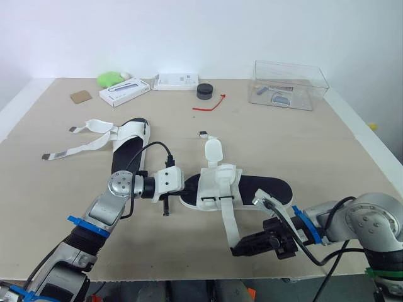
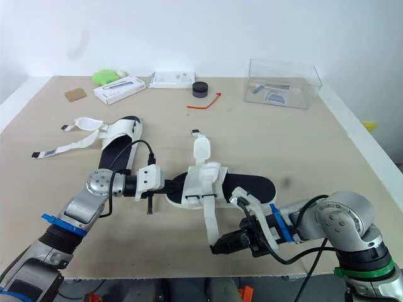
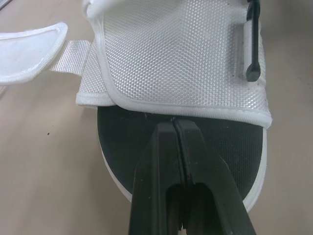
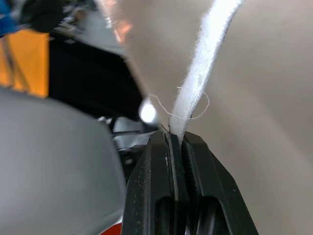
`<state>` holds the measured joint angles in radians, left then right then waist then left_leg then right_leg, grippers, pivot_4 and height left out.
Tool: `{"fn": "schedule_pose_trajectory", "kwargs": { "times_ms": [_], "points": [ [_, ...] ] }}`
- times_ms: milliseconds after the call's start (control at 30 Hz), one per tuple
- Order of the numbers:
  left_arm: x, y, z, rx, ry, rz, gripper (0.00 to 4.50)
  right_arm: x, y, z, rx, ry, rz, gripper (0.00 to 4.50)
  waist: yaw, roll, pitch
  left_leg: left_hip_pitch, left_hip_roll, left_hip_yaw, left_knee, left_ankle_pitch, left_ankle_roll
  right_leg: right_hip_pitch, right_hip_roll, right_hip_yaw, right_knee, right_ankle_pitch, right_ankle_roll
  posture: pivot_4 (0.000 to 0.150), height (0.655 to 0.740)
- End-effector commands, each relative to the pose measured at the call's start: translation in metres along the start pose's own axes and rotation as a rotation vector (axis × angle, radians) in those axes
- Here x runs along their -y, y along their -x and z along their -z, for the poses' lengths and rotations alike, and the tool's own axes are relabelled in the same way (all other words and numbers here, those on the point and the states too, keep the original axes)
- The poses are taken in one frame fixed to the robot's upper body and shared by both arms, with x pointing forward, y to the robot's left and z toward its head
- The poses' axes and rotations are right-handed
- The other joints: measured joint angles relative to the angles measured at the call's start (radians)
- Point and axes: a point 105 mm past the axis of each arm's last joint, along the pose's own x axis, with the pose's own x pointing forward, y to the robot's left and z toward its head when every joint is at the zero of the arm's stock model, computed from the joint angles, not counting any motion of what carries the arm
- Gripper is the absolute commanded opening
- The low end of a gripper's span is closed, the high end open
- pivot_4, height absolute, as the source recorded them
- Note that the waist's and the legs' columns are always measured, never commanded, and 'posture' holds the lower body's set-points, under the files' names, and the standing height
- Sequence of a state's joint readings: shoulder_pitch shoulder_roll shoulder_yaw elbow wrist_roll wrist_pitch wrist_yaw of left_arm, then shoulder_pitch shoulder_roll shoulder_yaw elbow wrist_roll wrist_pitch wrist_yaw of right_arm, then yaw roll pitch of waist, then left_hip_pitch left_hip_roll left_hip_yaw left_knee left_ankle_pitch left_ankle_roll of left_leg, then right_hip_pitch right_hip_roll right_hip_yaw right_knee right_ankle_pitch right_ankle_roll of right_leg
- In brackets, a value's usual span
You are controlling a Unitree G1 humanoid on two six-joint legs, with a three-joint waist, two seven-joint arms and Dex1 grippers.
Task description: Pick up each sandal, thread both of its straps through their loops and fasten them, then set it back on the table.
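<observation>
Right tool [image 1: 238, 250] on sandal [image 1: 267, 187] strap [image 1: 228, 221] end

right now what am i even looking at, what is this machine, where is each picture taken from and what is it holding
This is a humanoid robot with two arms, each ending in a two-fingered black gripper. The two wide pictures come from cameras in its head, looking down over a table. The two close pictures come from cameras on its wrists. On the table lie two white sandals with black soles: the near sandal between the arms, and the far sandal with loose straps. The left gripper is shut, its tips at the near sandal's sole. The right gripper is shut on that sandal's white strap. At the back lie a clear box and a red tie.
</observation>
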<state>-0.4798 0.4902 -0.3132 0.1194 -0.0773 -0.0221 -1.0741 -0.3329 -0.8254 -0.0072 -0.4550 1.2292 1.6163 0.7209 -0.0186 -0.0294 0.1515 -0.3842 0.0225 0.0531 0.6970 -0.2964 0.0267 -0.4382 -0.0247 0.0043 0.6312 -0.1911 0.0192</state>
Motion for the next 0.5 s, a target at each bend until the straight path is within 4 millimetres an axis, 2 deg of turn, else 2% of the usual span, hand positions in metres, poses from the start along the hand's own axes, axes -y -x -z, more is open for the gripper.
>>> {"fn": "schedule_pose_trajectory", "kwargs": {
  "times_ms": [33, 267, 433, 467, 500],
  "points": [
    [0.0169, -0.0027, 0.0186, -0.071, 0.038, 0.063, 0.0, -0.0173, 0.0027, 0.0006, -0.015, 0.037, -0.084, 0.13, 0.0, 0.0, 0.0, 0.0, 0.0, 0.0, 0.0, 0.0, 0.0, 0.0, 0.0, 0.0, 0.0, 0.0, 0.0, 0.15, 0.74],
    [0.0148, -0.0023, 0.0187, -0.075, 0.035, 0.057, 0.0, -0.0269, 0.0046, 0.0038, -0.021, 0.023, -0.158, 0.13, 0.001, 0.0, 0.0, 0.0, 0.0, 0.0, 0.0, 0.0, 0.0, 0.0, 0.0, 0.0, 0.0, 0.001, -0.001, 0.15, 0.74],
    [0.0156, -0.0017, 0.0198, -0.078, 0.038, 0.06, 0.0, -0.0236, 0.0039, 0.0018, -0.011, 0.06, -0.115, 0.13, 0.001, 0.0, 0.0, 0.0, 0.0, 0.0, 0.0, 0.0, 0.0, 0.0, 0.0, 0.0, 0.0, 0.0, -0.001, 0.15, 0.74],
    [0.0158, -0.0018, 0.0197, -0.078, 0.038, 0.06, 0.0, -0.0235, 0.0042, 0.0027, -0.015, 0.058, -0.113, 0.63, 0.001, 0.0, 0.0, 0.0, 0.0, 0.0, 0.0, 0.0, 0.0, 0.0, 0.0, 0.0, 0.0, 0.0, -0.001, 0.15, 0.74],
    [0.016, -0.0019, 0.0196, -0.077, 0.038, 0.061, 0.0, -0.0251, 0.0043, 0.003, -0.015, 0.059, -0.128, 0.91, 0.001, 0.0, 0.0, 0.0, 0.0, 0.0, 0.0, 0.0, 0.0, 0.0, 0.0, 0.0, 0.0, 0.0, -0.001, 0.15, 0.74]
  ]
}}
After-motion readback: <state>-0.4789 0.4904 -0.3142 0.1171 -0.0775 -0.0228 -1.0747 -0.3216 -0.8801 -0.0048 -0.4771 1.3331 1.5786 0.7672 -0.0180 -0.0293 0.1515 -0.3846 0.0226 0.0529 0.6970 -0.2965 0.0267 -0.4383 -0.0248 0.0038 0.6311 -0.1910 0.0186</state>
